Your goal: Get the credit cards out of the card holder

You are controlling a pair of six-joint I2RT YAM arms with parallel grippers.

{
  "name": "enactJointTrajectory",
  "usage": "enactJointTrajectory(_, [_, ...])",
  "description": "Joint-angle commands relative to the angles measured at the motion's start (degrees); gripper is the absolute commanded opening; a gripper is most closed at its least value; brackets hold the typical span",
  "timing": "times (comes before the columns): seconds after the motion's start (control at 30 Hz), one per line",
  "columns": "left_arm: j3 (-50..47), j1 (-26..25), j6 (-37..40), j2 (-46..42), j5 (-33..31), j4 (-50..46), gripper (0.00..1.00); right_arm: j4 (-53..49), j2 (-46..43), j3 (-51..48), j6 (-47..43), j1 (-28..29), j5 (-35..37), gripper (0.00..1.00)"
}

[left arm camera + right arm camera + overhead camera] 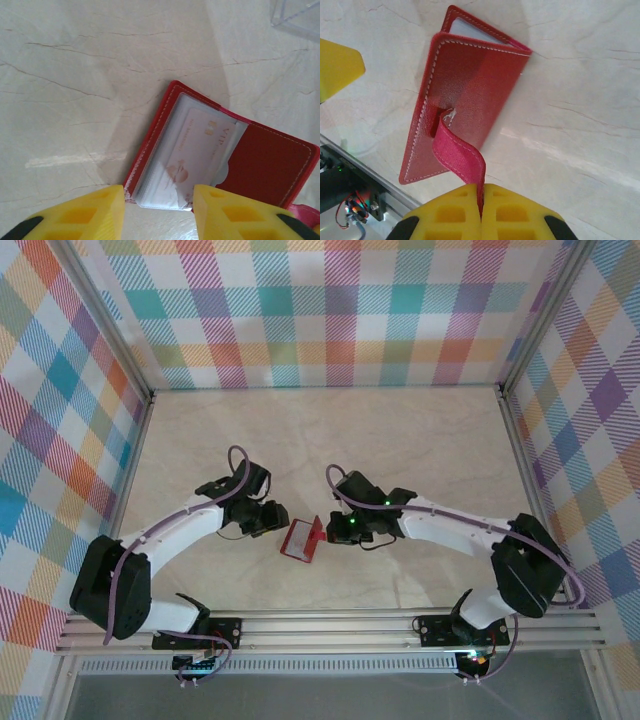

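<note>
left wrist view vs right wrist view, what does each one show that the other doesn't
Left wrist adds: the inside of the card holder, a pale credit card in its clear pocket, the open left gripper still short of the pocket's near edge, and a clear plastic rectangle beyond.
Right wrist adds: the red outer cover, with the right gripper shut on the snap tab.
Both: the red card holder and the marble table.

Grained, leather-like red with pale stitching on the card holder (470, 75); glossy clear plastic on its sleeve (160, 167), over a smooth pale card (200, 145). Smooth, faintly shiny marble look on the table (75, 75). Matt yellow plastic on the fingers (230, 212).
</note>
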Motion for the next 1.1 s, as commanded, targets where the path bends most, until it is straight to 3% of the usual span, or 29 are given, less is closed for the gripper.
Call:
enactJointTrajectory(0.0, [1.4,0.0,0.7,2.1,2.9,2.4,0.39,-5.7,-3.2,-1.3,-2.0,-0.4,5.8,0.04])
enactJointTrajectory(0.73, [2.7,-5.6,1.9,12.6,5.0,7.9,0.30,-7.5,3.9,-3.5,-5.2,-5.5,12.0,0.05])
enactJointTrajectory(1.07, [3.2,-6.0,4.5,17.1,2.6,5.6,0.26,-10.9,3.7,-3.4,-4.9,-5.8,15.7,0.22])
